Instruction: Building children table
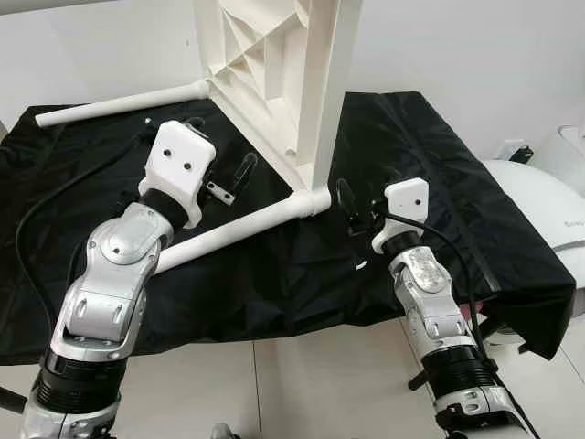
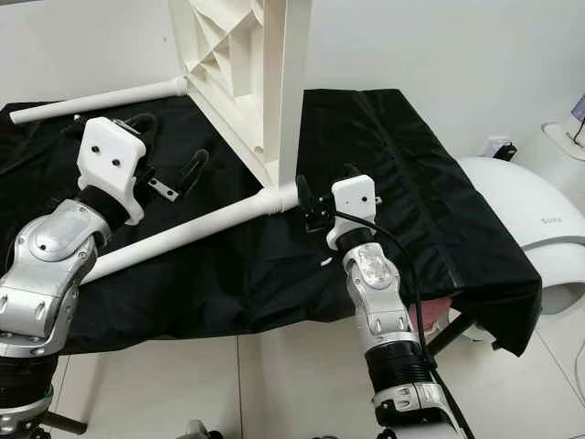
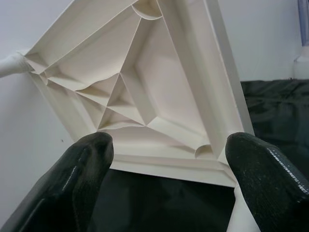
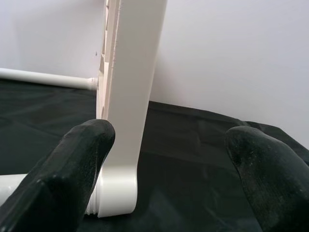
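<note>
A white plastic tabletop (image 1: 274,73) is standing on edge on the black-draped desk (image 1: 430,183), ribbed underside facing left, with two white legs (image 1: 233,233) attached and lying flat. The left claw (image 1: 228,178) is hovering spread apart, empty, over the nearer leg. The right claw (image 1: 352,208) is gaping beside the corner socket, arm reaching forward.

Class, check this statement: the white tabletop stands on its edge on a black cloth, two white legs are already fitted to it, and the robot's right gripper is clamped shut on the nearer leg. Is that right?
Not quite. The right gripper is open, not clamped: the right wrist view shows its fingers spread apart in front of the corner socket. The rest holds: the tabletop stands on edge on the black cloth, with the nearer leg and the far leg fitted.
</note>
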{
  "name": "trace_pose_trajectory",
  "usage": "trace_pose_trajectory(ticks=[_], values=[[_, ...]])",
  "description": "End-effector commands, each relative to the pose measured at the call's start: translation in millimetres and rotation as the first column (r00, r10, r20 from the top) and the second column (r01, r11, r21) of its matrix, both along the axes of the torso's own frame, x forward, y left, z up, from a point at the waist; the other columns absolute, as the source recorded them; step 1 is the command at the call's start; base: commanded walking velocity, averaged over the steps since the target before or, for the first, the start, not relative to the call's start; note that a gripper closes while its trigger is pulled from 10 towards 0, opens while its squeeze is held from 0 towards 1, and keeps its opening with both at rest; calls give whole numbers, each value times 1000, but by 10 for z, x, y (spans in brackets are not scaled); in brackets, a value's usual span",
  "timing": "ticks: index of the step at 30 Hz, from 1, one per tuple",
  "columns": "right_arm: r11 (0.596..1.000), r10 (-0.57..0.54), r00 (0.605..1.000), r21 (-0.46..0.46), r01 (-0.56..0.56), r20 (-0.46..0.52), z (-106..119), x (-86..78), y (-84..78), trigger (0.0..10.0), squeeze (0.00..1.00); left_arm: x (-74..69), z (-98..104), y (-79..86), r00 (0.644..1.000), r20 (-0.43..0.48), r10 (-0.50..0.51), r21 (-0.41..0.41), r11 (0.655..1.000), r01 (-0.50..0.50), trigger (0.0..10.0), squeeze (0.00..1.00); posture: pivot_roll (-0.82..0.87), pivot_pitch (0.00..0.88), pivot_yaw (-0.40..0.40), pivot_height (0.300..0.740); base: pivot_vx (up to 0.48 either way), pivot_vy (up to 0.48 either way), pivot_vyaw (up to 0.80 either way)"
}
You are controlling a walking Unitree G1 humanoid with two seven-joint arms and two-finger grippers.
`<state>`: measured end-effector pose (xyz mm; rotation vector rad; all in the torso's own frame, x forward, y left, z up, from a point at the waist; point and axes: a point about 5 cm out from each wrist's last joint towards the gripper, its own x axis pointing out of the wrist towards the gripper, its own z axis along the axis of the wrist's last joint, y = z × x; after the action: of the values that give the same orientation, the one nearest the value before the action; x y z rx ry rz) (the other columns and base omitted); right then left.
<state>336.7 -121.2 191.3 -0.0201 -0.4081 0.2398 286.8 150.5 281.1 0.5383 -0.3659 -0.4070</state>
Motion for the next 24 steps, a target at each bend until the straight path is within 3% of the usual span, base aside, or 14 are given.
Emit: trace_pose_trajectory(ticks=[1,5,7,11,13,14,24], values=[[1000,-14,1000,9,14,-3,5,11,-23,10000,0,-28,85,22,1000,27,11,46,999,-12,10000,0,27,125,-5,740,0,0,0],[1000,-16,1000,10,16,-1,13,17,-27,10000,0,-110,154,116,999,32,16,62,998,-18,10000,0,27,125,-5,740,0,0,0],[1000,-19,1000,11,19,-2,14,28,-39,10000,0,-220,206,237,999,28,19,90,996,-21,10000,0,50,126,-9,740,0,0,0],[1000,-9,1000,12,9,-7,1,38,-10,10000,0,-308,242,404,1000,8,18,70,997,-19,10000,0,69,126,-16,740,0,0,0],[1000,-4,1000,11,4,-8,-1,40,5,10000,0,-320,240,449,1000,4,18,64,998,-18,10000,0,69,126,-16,740,0,0,0],[1000,5,1000,13,-5,-10,-1,49,26,10000,0,-329,241,575,999,3,36,63,997,-36,10000,0,74,127,-18,740,0,0,0],[1000,9,1000,13,-9,-8,4,57,31,10000,0,-368,230,847,997,-33,68,6,998,-68,10000,0,78,127,-20,740,0,0,0]])
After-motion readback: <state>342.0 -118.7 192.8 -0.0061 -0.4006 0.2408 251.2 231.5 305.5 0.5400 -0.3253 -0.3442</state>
